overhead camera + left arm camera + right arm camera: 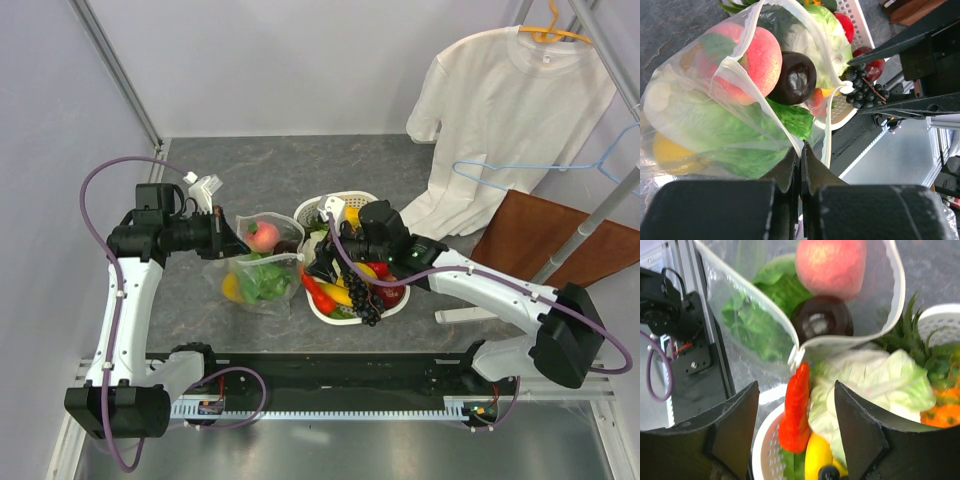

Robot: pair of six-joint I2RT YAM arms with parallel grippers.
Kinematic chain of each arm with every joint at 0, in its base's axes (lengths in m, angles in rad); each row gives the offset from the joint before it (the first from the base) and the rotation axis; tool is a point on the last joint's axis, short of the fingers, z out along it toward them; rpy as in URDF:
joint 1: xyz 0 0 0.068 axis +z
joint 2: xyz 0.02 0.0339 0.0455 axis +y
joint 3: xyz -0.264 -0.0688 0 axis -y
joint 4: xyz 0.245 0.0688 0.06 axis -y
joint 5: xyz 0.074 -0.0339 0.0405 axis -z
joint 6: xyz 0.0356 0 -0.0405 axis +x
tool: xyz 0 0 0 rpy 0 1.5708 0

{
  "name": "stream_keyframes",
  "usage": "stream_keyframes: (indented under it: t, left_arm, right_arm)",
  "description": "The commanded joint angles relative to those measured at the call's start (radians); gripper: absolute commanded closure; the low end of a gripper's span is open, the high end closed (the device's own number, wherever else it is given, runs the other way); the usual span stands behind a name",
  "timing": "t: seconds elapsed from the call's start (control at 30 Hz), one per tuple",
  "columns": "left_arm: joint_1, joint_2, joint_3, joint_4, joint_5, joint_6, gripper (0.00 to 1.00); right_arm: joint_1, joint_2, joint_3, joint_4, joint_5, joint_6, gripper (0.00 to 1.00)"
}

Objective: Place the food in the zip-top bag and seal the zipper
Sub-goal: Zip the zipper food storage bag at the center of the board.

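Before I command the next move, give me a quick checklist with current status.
1. Left tool gripping the zip-top bag rim: ok, shut on it.
2. Zipper unsealed, mouth gaping: ok.
3. Right tool open over the red pepper in the basket: ok.
4. All food bagged: not ok; peach and lettuce are in, other pieces sit in the basket.
5. Room left in the bag: cannot tell.

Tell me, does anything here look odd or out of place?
Nothing looks spilled or broken. The one oddity is a white T-shirt hanging at the far right, unrelated to the food. The zip-top bag gapes open, its edge pinched by the left end effector.
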Motion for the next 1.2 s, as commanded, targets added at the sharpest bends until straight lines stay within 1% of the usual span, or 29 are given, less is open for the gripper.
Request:
stream_keyframes:
  t: [0.0, 0.1, 0.23, 0.37, 0.7, 0.87, 0.9, 0.97, 1.0, 1.07, 1.17]
  left_arm:
    - [0.005, -0.038, -0.001, 0.056, 0.075, -0.044, 0.98]
    - [0.007, -0.045, -0.009, 0.063, 0.08, -0.047, 0.98]
    - [0.01, -0.042, -0.006, 0.072, 0.091, -0.056, 0.98]
    - [0.011, -0.041, 0.002, 0.075, 0.097, -0.059, 0.98]
    - [0.015, -0.05, -0.004, 0.078, 0.101, -0.061, 0.98]
    - [0.015, -0.047, -0.001, 0.084, 0.106, -0.067, 0.98]
    - [0.016, -0.044, -0.001, 0.086, 0.106, -0.067, 0.98]
    - [0.015, -0.044, 0.0, 0.087, 0.107, -0.069, 0.98]
    - [0.018, -0.044, 0.0, 0.089, 0.107, -0.069, 0.98]
    - [0.016, -0.044, -0.003, 0.09, 0.107, -0.073, 0.98]
    - [0.018, -0.042, -0.004, 0.092, 0.114, -0.078, 0.98]
  right_arm:
    - [0.009, 0.015, -0.009, 0.245, 0.008, 0.023, 0.32]
    - [0.016, 0.03, -0.006, 0.263, -0.028, 0.041, 0.35]
    - [0.027, 0.05, -0.008, 0.276, -0.014, 0.046, 0.41]
    - [0.028, 0.059, -0.012, 0.273, -0.011, 0.051, 0.42]
    - [0.025, 0.05, -0.028, 0.204, 0.038, 0.04, 0.36]
    - [0.027, 0.063, -0.039, 0.213, 0.031, 0.089, 0.31]
    - [0.027, 0.066, -0.042, 0.219, 0.032, 0.092, 0.31]
    - [0.027, 0.064, -0.055, 0.25, 0.034, 0.103, 0.33]
    - [0.027, 0.063, -0.062, 0.26, 0.035, 0.115, 0.37]
    - [0.027, 0.064, -0.071, 0.282, 0.04, 0.123, 0.4]
    - [0.027, 0.07, -0.065, 0.297, 0.047, 0.127, 0.48]
